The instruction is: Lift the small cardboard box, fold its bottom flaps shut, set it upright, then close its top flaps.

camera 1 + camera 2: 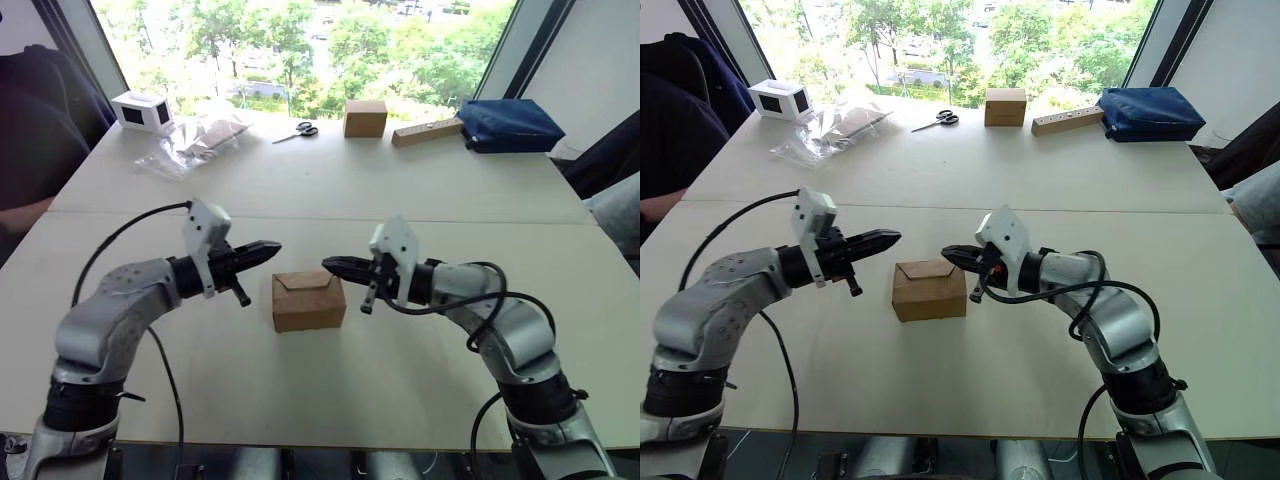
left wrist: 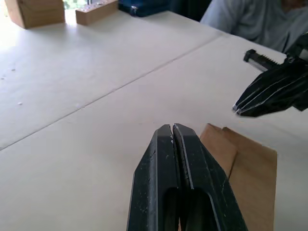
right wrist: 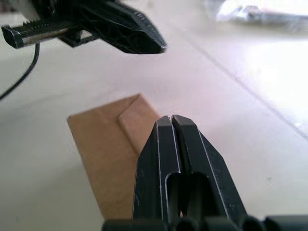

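The small cardboard box [image 1: 309,301] stands upright on the white table, between my two arms. Its top flaps [image 1: 307,282] lie flat and closed, with a small tab at the seam. The bottom flaps are hidden under it. My left gripper [image 1: 274,246] is shut and hovers just above and left of the box, touching nothing. My right gripper [image 1: 328,264] is shut too, its tips above the box's right top edge. In the right wrist view the box top [image 3: 108,144] lies just under the shut fingers [image 3: 172,144]. The left wrist view shows the box [image 2: 245,163] beside its shut fingers [image 2: 173,159].
At the far edge stand a second brown cube [image 1: 365,118], a wooden block [image 1: 427,131], a blue bag [image 1: 508,124], scissors [image 1: 297,131], clear plastic bags [image 1: 195,143] and a white box with a dark window [image 1: 142,111]. A person sits at the left [image 1: 30,130].
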Controlling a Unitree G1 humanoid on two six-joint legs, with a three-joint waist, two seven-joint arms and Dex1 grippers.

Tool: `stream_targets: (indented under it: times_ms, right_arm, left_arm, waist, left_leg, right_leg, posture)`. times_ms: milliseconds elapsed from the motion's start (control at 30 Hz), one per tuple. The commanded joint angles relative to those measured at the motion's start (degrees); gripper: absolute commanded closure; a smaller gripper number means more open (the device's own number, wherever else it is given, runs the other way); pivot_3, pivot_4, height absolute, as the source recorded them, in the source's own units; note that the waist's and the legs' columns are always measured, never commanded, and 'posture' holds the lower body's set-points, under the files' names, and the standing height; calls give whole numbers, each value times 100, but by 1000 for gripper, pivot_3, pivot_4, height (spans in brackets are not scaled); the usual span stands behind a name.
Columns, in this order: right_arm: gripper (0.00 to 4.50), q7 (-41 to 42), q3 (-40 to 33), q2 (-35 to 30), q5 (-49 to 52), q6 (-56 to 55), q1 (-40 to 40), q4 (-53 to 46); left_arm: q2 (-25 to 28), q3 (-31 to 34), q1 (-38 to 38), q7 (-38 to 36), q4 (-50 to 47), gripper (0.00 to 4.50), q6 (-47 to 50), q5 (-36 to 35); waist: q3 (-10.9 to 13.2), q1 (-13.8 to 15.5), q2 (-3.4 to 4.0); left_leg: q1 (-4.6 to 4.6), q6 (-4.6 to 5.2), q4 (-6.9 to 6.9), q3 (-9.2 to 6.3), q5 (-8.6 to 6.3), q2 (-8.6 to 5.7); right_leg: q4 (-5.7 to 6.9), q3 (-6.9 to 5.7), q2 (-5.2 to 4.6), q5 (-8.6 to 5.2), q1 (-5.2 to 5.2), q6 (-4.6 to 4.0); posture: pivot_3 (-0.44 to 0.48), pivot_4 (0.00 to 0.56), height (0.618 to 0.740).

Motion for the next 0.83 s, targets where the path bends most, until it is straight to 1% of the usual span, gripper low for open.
stream_targets:
  times_ms: [33, 133, 200, 300, 333, 400, 433, 500, 600, 700, 767, 833]
  right_arm:
    - [4500, -85, -693, -123, 722, 321, 310, -699]
    - [4500, -65, -998, -368, 1143, 636, 679, -1058]
    - [4500, -40, -1277, -590, 1456, 866, 1134, -1291]
    - [4500, 57, -1703, -932, 1831, 1089, 1954, -1573]
    - [4500, 176, -1766, -1122, 1834, 1089, 2300, -1681]
    - [4500, 259, -1801, -1349, 1835, 1052, 2715, -1805]
    - [4500, 324, -1798, -1470, 1821, 1007, 2927, -1848]
    - [4500, 377, -1744, -1617, 1750, 909, 3168, -1859]
    - [4500, 393, -1628, -1713, 1612, 728, 3345, -1775]
    - [4500, 378, -1540, -1747, 1534, 588, 3372, -1700]
    - [4500, 367, -1516, -1750, 1523, 531, 3388, -1656]
    - [4500, 364, -1478, -1762, 1495, 475, 3408, -1624]
  left_arm:
    - [292, 566, 374, 114, -603, 4477, 640, -703]
    - [473, 828, 680, 202, -921, 4477, 1010, -1169]
    - [605, 1078, 1039, 283, -1160, 4477, 1262, -1493]
    - [925, 1430, 1893, -7, -1438, 4477, 1416, -1759]
    - [1147, 1450, 2342, -289, -1488, 4477, 1288, -1563]
    - [1485, 1453, 3020, -782, -1539, 4477, 901, -1194]
    - [1581, 1507, 3270, -949, -1525, 4477, 816, -1168]
    - [1604, 1597, 3424, -1040, -1434, 4477, 734, -1239]
    - [1665, 1460, 3649, -1209, -1410, 4477, 409, -953]
    - [1628, 1352, 3876, -1311, -1481, 4477, 215, -838]
    - [1597, 1326, 3895, -1272, -1468, 4477, 190, -851]
    - [1540, 1337, 3791, -1130, -1411, 4477, 352, -1026]
  waist:
    - [0, 1, 0]
    - [0, 15, 0]
    - [0, 16, 0]
    - [0, 9, 0]
    - [0, 7, 1]
    - [0, -4, 3]
    - [0, -4, 3]
    - [0, 10, 4]
    - [-3, 38, 7]
    - [-4, 23, 6]
    - [-4, 17, 6]
    - [-4, 19, 6]
  left_leg:
    - [0, 0, 0, 0, 0, 0]
    - [-1, 0, -2, -1, 0, 2]
    - [2, -1, 0, -1, 0, 1]
    - [18, 0, -3, 0, -3, 2]
    - [20, 0, -5, 1, -3, 4]
    - [29, -1, -12, 5, -3, 6]
    - [42, -1, -21, 11, -4, 7]
    - [55, -3, -26, 14, -4, 12]
    - [61, -8, -29, 1, -6, 18]
    - [60, -8, -47, 8, -7, 18]
    - [58, -6, -62, 13, -6, 16]
    - [58, -6, -71, 13, -5, 16]
  right_leg:
    - [0, 0, 0, 0, 0, 0]
    - [-1, 0, -3, -1, 0, -1]
    - [-1, 1, -7, -5, 4, -9]
    - [-4, 3, -10, -11, 17, -20]
    - [-6, 3, -13, -12, 17, -22]
    - [-9, 6, -13, -16, 20, -28]
    - [-13, 7, -13, -28, 27, -49]
    - [-21, 6, -10, -33, 37, -56]
    - [-47, 0, -12, -33, 29, -58]
    - [-70, 0, -14, -28, 41, -64]
    - [-79, 3, -16, -27, 48, -65]
    - [-83, 3, -16, -27, 47, -65]
  posture:
    - [0, 150, 740]
    - [0, 150, 740]
    - [0, 150, 740]
    - [0, 150, 740]
    - [0, 150, 740]
    - [0, 150, 740]
    - [0, 150, 740]
    - [0, 150, 740]
    - [0, 150, 740]
    - [0, 150, 740]
    - [0, 150, 740]
    - [0, 150, 740]
